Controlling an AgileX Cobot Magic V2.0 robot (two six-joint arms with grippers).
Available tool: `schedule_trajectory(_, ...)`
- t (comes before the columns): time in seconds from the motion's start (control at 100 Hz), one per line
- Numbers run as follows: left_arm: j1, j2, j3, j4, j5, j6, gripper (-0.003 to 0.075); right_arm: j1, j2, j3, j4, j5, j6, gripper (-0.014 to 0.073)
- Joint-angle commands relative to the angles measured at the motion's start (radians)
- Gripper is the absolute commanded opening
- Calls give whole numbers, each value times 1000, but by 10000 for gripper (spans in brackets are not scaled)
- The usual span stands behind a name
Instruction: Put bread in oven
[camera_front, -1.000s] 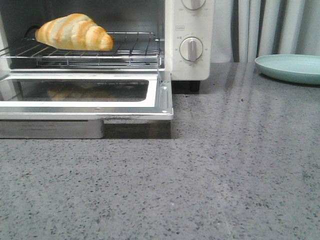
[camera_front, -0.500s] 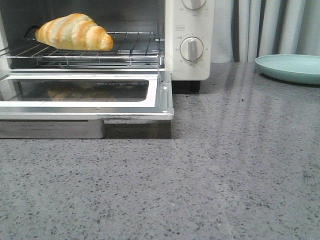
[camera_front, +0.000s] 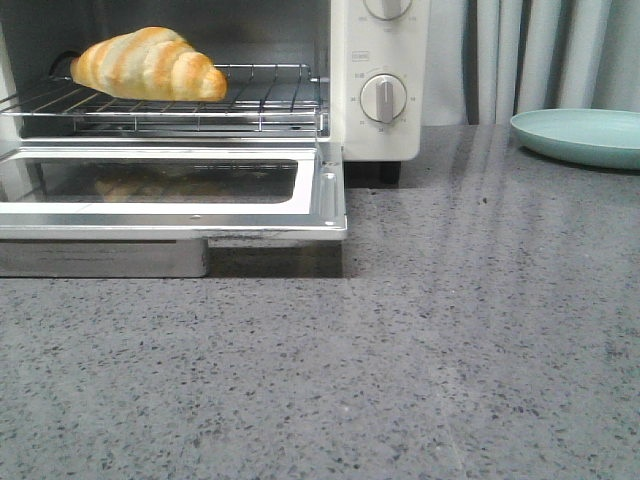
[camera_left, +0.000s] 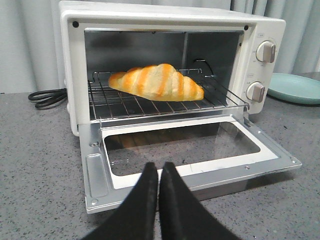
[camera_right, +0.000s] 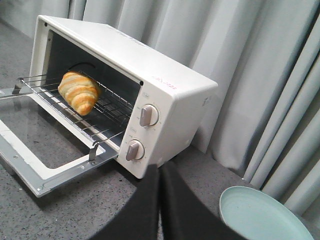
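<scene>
Bread lies on the wire rack inside the oven, ahead of the left tool, unmoved over the last second. Both tools, left and right, are closed and empty; door remains down. Placement appears complete.

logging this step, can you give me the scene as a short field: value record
bread: lying on the wire rack inside the oven, toward its left side
oven door: folded down, open
plate: pale green, to the right of the oven, nothing on it
left claw: shut, holding nothing, in front of the open door
right claw: shut, holding nothing, near the oven's dial side
cord: black, coiled beside the oven
</scene>
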Motion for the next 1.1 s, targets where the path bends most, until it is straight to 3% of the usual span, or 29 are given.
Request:
schedule_trajectory(0.0, 0, -27, -25, -14, -82, -10, -21, -8, 9, -22, -37, -56, 0, -48)
schedule_trajectory(0.19, 0, -27, -16, -10, -84, -10, -21, -8, 9, -22, -37, -56, 0, -48)
schedule_trajectory(0.31, 0, -27, 31, -10, -157, -10, -21, -8, 9, -22, -37, -56, 0, -48)
schedule_trajectory(0.44, 2, -27, 150, 133, -423, -8, -21, -8, 9, -22, -37, -56, 0, -48)
schedule_trajectory(0.53, 2, -27, 249, 153, -634, -8, -22, -8, 9, -22, -37, -56, 0, -48)
schedule_trajectory(0.64, 2, -27, 358, 90, -721, -25, -21, -8, 9, -22, -37, -56, 0, -48)
schedule_trajectory(0.84, 5, -27, 376, 64, -585, -40, -21, -8, 9, -22, -37, -56, 0, -48)
schedule_trajectory(1.09, 120, -27, 376, 56, -357, -135, -21, -8, 9, -22, -37, -56, 0, -48)
